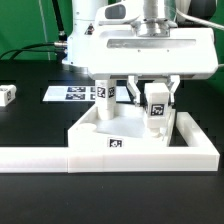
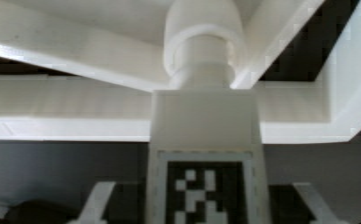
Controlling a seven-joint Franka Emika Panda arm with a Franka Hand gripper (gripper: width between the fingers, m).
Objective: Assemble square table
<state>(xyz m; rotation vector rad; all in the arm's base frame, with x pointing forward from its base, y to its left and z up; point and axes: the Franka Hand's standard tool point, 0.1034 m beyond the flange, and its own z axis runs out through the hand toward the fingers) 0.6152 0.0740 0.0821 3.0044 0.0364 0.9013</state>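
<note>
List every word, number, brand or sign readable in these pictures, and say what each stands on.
No words, numbers or brands are readable anywhere.
A triangular warning sign on the robot's base, and black-and-white marker tags, which are patterns and not text: on the marker board, tabletop edge, loose leg, standing leg and gripped leg.
</note>
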